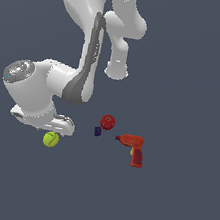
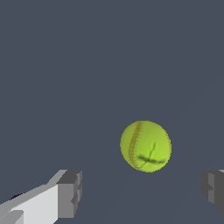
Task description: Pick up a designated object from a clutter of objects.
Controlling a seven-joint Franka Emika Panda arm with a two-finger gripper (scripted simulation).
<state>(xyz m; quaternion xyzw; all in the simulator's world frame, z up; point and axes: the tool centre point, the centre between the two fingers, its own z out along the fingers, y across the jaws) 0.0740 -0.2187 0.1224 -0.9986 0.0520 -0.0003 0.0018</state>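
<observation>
A white robot arm bends low over a plain dark grey surface, seen from the exterior view. Furthest toward that view's left sits the yellow-green tennis ball, the object to be picked up, directly beneath the arm's gripper. The wrist view shows the same ball close up, with its fingertips spread wide apart, holding nothing, and the ball lying ahead of the gap between them rather than inside it. To the right of the ball, well apart from it, a tiny dark purple lump lies just beside a red apple-like ball. Further right again lies a red toy drill, pistol-shaped.

The main risk looks like a badly centred descent: if one finger comes down on the ball's curved top, the ball would likely roll away across the surface. Closing off-centre could also squeeze it out sideways.
</observation>
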